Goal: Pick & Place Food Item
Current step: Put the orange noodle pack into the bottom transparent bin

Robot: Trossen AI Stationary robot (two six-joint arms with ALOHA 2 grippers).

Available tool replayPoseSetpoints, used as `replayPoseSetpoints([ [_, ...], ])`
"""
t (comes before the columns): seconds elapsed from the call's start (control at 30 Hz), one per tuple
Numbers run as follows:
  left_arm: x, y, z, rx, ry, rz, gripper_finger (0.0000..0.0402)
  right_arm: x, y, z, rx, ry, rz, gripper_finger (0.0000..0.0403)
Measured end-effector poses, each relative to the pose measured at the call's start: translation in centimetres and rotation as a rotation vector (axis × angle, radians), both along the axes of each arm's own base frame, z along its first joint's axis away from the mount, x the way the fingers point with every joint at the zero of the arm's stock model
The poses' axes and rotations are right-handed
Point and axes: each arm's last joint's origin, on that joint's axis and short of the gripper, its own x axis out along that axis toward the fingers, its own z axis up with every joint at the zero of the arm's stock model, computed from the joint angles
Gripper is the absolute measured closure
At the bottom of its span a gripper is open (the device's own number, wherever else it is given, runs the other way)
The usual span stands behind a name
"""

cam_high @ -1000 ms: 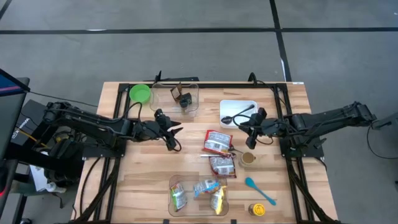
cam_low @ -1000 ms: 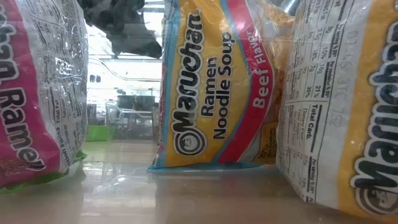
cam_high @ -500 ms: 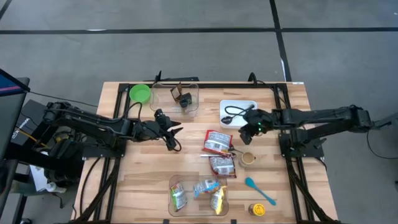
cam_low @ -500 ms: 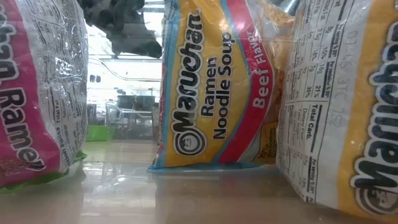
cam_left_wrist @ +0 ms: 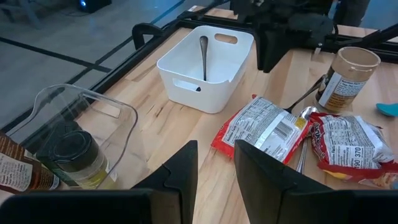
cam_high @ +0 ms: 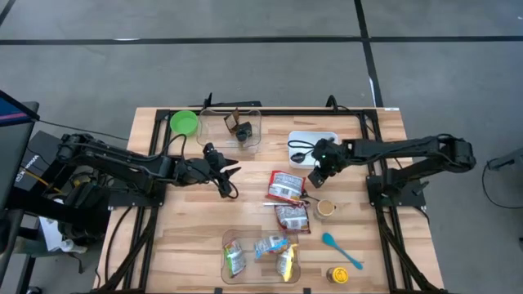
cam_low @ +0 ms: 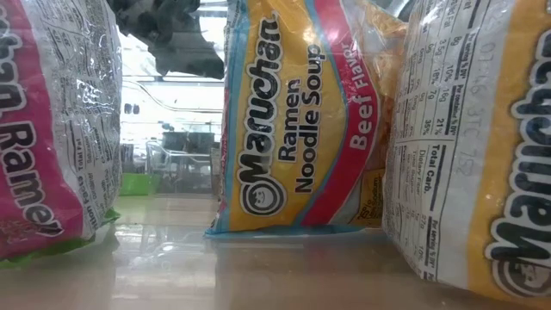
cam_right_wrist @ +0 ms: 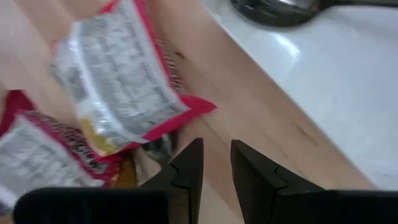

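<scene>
A red ramen packet [cam_high: 286, 184] [cam_right_wrist: 118, 87] lies flat on the wooden table, and a second one [cam_high: 292, 217] [cam_left_wrist: 348, 146] lies just nearer the front edge. My right gripper [cam_high: 311, 175] [cam_right_wrist: 216, 149] hangs tipped downward over the bare wood between the white tray [cam_high: 313, 145] and the first packet. Its fingers stand a narrow gap apart with nothing between them. My left gripper [cam_high: 232, 181] [cam_left_wrist: 216, 152] waits left of the packets, off the table, also slightly open and holding nothing.
A black ladle lies in the white tray. A jar and a metal spoon [cam_left_wrist: 305, 115] sit beside the packets. A clear bin [cam_high: 261, 255] of ramen packs stands at the front, another clear bin [cam_high: 231, 126] and a green bowl [cam_high: 184, 122] at the back, and a blue spoon [cam_high: 341, 250] front right.
My right gripper has moved almost straight down, just off the tray's near edge, close to the first red packet. It has also tipped steeply down and rolled. The packets have stayed where they were.
</scene>
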Motion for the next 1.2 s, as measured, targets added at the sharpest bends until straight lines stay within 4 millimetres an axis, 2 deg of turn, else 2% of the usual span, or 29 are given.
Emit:
replayPoseSetpoints([
  [0.2, 0.0, 0.0, 0.0, 0.001, 0.001, -0.001, 0.0302, 0.3, 0.0, -0.7, 0.003, 0.034, 0.002, 0.0326],
  [0.4, 0.0, 0.0, 0.0, 0.002, -0.002, -0.001, 0.0302, 0.9, 0.7, -1.5, 0.007, 0.063, -0.073, 0.0326],
  [0.73, 0.0, 0.0, 0.0, 0.001, -0.003, -0.001, 0.0302, 2.1, 1.5, -2.2, 0.01, 0.019, -0.05, 0.0326],
  [1.07, 0.0, 0.0, 0.0, 0.001, -0.004, -0.001, 0.0302, 2.3, 1.5, -2.1, -0.058, -0.001, 0.082, 0.0325],
  [1.2, 0.0, 0.0, 0.0, 0.001, -0.004, -0.001, 0.0302, 2.4, 1.5, -2.0, -0.087, -0.004, 0.137, 0.0313],
])
